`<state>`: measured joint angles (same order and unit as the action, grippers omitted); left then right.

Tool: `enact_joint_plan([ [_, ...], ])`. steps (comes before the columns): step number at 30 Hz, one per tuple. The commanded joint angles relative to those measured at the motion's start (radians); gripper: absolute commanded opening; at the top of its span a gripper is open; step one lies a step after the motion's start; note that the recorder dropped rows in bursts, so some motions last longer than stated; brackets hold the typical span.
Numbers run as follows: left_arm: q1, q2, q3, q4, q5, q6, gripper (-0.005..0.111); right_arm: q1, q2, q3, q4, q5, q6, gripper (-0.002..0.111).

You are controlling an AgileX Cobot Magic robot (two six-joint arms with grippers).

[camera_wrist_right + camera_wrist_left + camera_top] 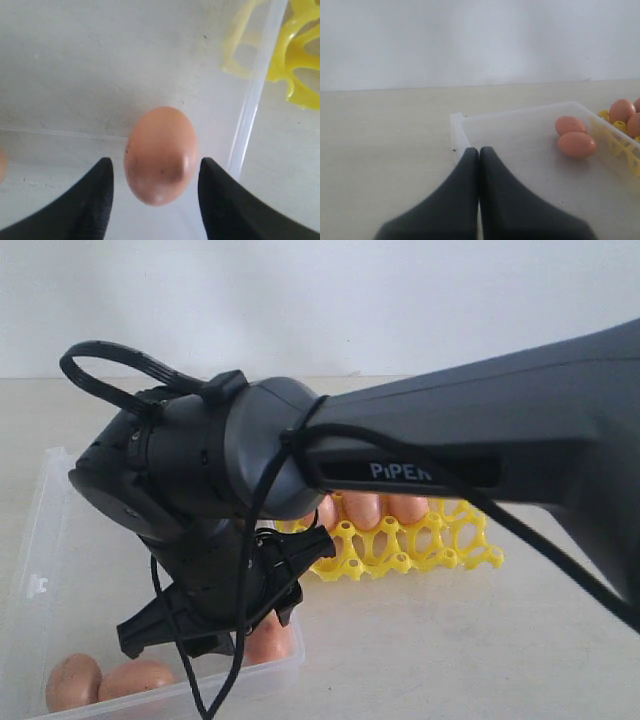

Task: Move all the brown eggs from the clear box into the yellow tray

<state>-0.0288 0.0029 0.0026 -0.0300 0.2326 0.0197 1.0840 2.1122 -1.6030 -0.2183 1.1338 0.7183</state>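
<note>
Right wrist view: right gripper (pixel 155 161) stands half open. Its matte black, tapered fingers (pixel 92 200) flank one brown egg (pixel 160 145), with a thin gap on each side and no contact seen. The egg is a smooth oval, pinkish-brown, with faint dark speckles and a small glossy highlight. It lies on the floor of the clear box (pixel 252 120), which is transparent plastic, close to a side wall. The yellow tray (pixel 300 60), a glossy openwork lattice, sits just beyond that wall.

Exterior view: the dark grey arm (pixel 480 440) hides the gripper tips, so the gap cannot be checked here. The box lies at 8 o'clock in the frame, and the tray at 3 o'clock from the gripper. Two more eggs (pixel 135 677) lie at 7 o'clock in a box corner. Seated eggs (pixel 365 508) fill tray cups. The tabletop (pixel 450 640) is pale and matte.

Left wrist view: left gripper (pixel 479 151) has its fingers pressed together with nothing between them, tips near a box corner.
</note>
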Motion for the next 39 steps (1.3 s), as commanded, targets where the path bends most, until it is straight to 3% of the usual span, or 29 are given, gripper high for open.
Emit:
enact_joint_plan([
  [1, -0.004, -0.003, -0.003, -0.005, -0.001, 0.001, -0.004, -0.006, -0.006, 0.045, -0.001, -0.009, 0.016, 0.050],
  [22, -0.004, -0.003, -0.003, -0.005, -0.001, 0.001, -0.004, -0.007, -0.006, 0.047, -0.007, -0.105, 0.000, 0.050],
  [39, -0.004, -0.003, -0.003, -0.005, -0.001, 0.001, -0.004, -0.007, 0.002, 0.047, 0.008, -0.093, -0.325, 0.050],
])
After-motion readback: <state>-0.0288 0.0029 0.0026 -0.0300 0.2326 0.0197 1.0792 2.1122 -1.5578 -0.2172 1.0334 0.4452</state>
